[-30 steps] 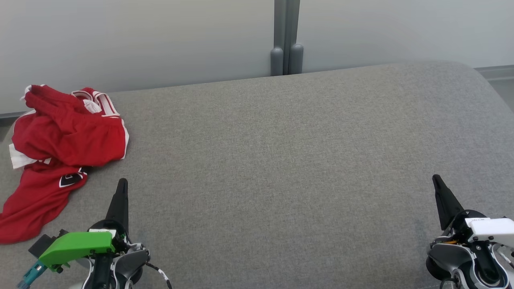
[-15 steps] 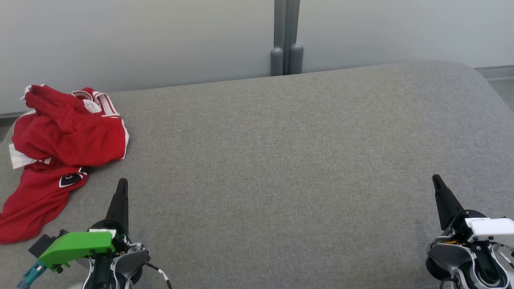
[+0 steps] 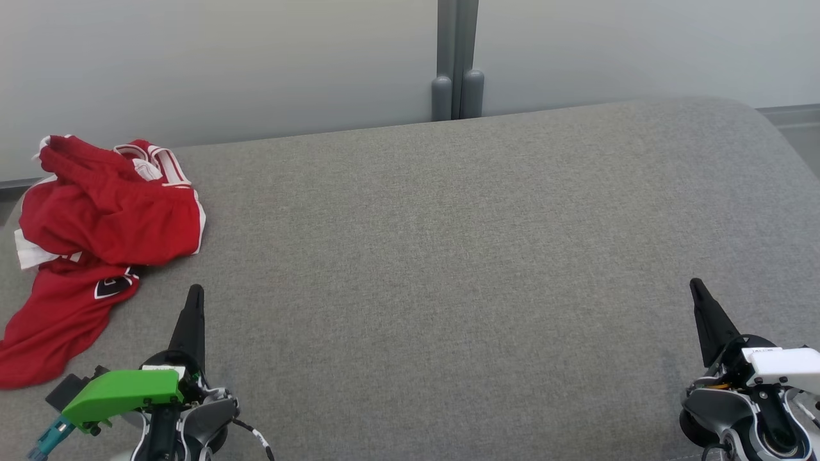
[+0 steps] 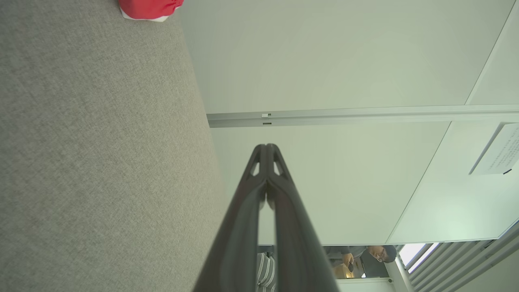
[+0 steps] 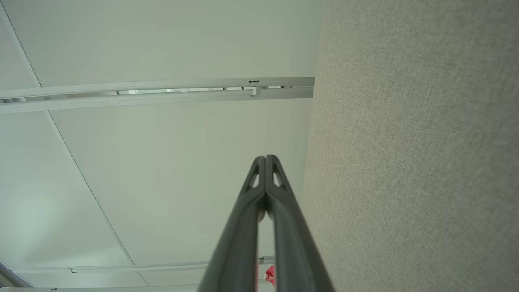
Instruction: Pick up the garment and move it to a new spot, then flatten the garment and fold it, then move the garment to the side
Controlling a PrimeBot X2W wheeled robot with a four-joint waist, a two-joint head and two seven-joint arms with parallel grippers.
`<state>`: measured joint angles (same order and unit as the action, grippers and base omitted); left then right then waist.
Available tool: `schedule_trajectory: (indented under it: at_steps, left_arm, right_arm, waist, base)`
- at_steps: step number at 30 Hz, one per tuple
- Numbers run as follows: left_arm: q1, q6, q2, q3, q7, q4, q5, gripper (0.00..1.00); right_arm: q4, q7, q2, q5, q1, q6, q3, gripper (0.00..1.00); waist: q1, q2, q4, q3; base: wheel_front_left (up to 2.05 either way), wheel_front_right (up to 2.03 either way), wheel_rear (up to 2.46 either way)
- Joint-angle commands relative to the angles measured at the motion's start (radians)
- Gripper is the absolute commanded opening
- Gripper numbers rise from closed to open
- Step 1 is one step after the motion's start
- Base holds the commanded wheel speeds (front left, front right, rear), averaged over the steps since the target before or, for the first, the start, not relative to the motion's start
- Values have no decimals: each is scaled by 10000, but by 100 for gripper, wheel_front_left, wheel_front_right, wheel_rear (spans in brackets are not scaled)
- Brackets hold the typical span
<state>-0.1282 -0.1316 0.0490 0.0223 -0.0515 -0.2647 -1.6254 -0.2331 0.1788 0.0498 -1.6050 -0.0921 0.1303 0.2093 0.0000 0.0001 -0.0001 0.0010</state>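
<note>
Left gripper [image 3: 195, 293] sits at the near left edge of the bench [image 3: 448, 269], fingers pressed together on nothing; right gripper [image 3: 696, 286] sits at the near right edge, likewise closed and empty; both appear parked low, probably to leave the working surface unobstructed; the garment [image 3: 96, 224], a crumpled red heap with white trim, lies at the far left corner, apart from both grippers; pick-up not yet begun; the left gripper is nearer, so it suits the reach
</note>
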Motion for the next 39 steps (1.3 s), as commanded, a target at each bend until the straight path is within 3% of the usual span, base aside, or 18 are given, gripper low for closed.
schedule_trajectory:
  at_steps: [1,39]
  left_arm:
    - [-103,-22,10,-7,-1,7,71,0]
    - [-103,-22,10,-8,-1,7,72,0]
  right_arm:
    - [-22,13,21,26,-79,7,3,0]
    - [-22,13,21,26,-79,7,3,0]
  waist:
    - [0,-1,0,0]
    - [0,-1,0,0]
  base:
    - [0,0,0]
    - [0,0,0]
